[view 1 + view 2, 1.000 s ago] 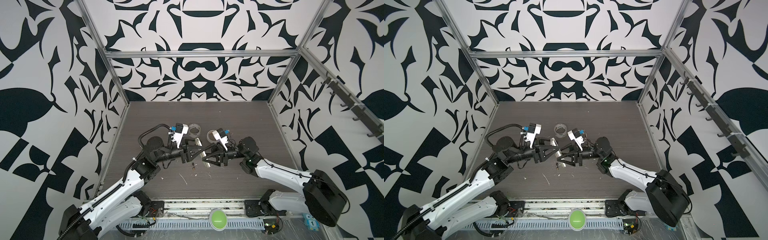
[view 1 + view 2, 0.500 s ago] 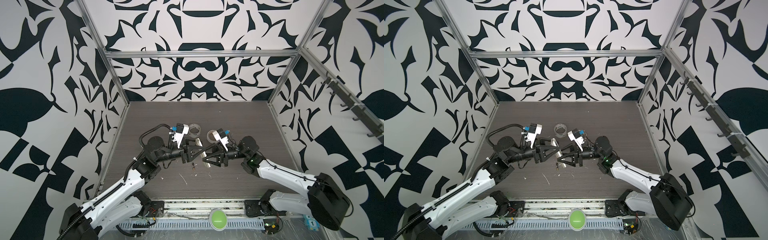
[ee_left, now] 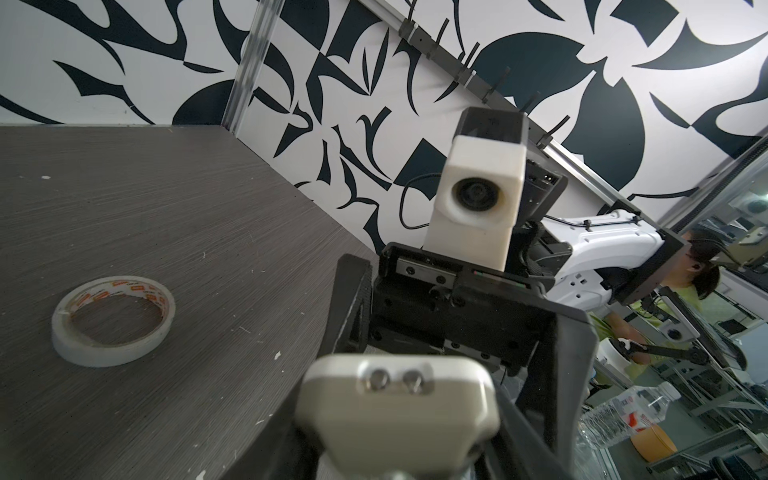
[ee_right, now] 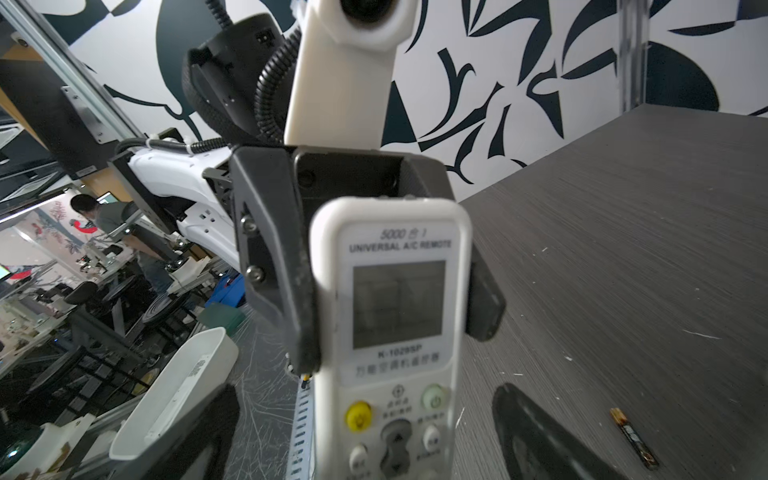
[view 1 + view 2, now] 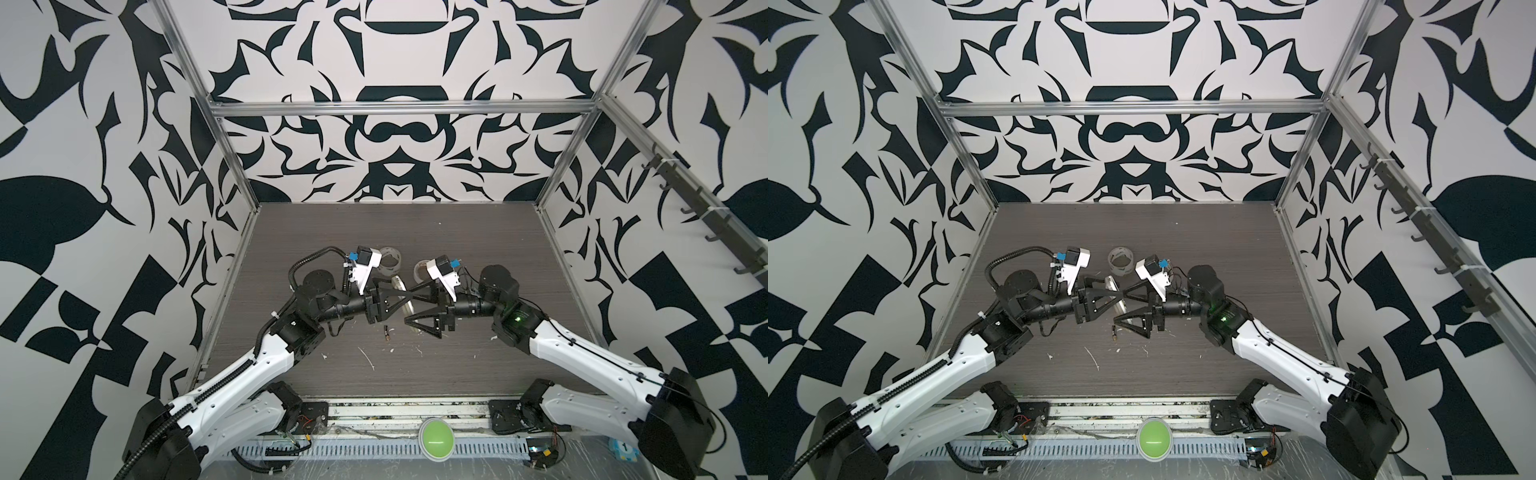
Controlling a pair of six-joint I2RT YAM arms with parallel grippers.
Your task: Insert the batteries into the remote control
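Watching remotely, I see my left end effector point(image 4: 395, 336) clamped on the remote control point(image 3: 399, 399) above the bench point(image 5: 478, 374). The right end effector point(image 5: 1119, 308) is spread wide, and one battery point(image 5: 387, 333) lies on the bench just below.

Arms face each other, left gripper point(image 5: 404, 302) jaws clamped, right gripper point(image 5: 409, 307) jaws spread wide

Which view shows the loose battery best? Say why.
The right wrist view: the battery lies close, gold end and dark body clear. In both top views it is a tiny sliver; the left wrist view misses it.
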